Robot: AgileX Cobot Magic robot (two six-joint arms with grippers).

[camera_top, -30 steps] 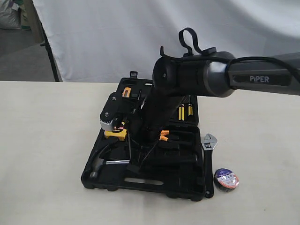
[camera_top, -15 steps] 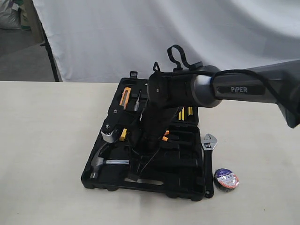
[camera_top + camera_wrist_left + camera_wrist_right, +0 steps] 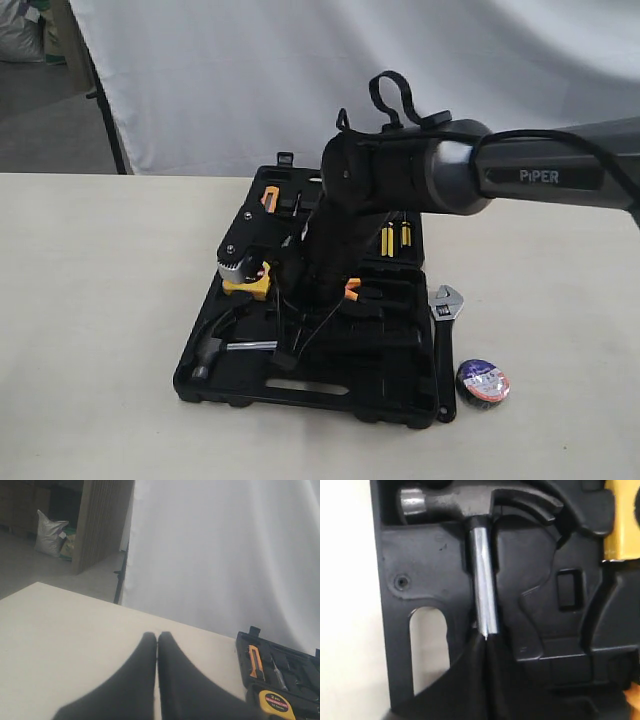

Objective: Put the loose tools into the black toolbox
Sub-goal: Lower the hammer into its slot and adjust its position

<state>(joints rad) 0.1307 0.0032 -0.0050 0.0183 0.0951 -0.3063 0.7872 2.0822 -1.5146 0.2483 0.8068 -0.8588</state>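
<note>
The black toolbox (image 3: 300, 385) lies open on the table. The claw hammer (image 3: 212, 342) rests in its recess in the near half, its silver shaft (image 3: 482, 595) bare. My right gripper (image 3: 283, 352) is shut, its tips (image 3: 485, 636) at the end of the shaft and covering the black handle. The black adjustable wrench (image 3: 445, 312) lies on the table against the toolbox's right edge. Beside it sits the black tape roll (image 3: 482, 382). My left gripper (image 3: 157, 636) is shut and empty over bare table, left of the toolbox (image 3: 245, 645).
A yellow tape measure (image 3: 248, 286), orange-handled pliers (image 3: 350, 291), an orange knife (image 3: 269, 196) and yellow screwdrivers (image 3: 395, 238) sit in the toolbox. The handle slot (image 3: 427, 645) is next to my right fingers. A white curtain (image 3: 350, 60) hangs behind the table.
The right arm dipped down and left over the toolbox, then came back up and right. The hammer, wrench and tape roll have not moved.
</note>
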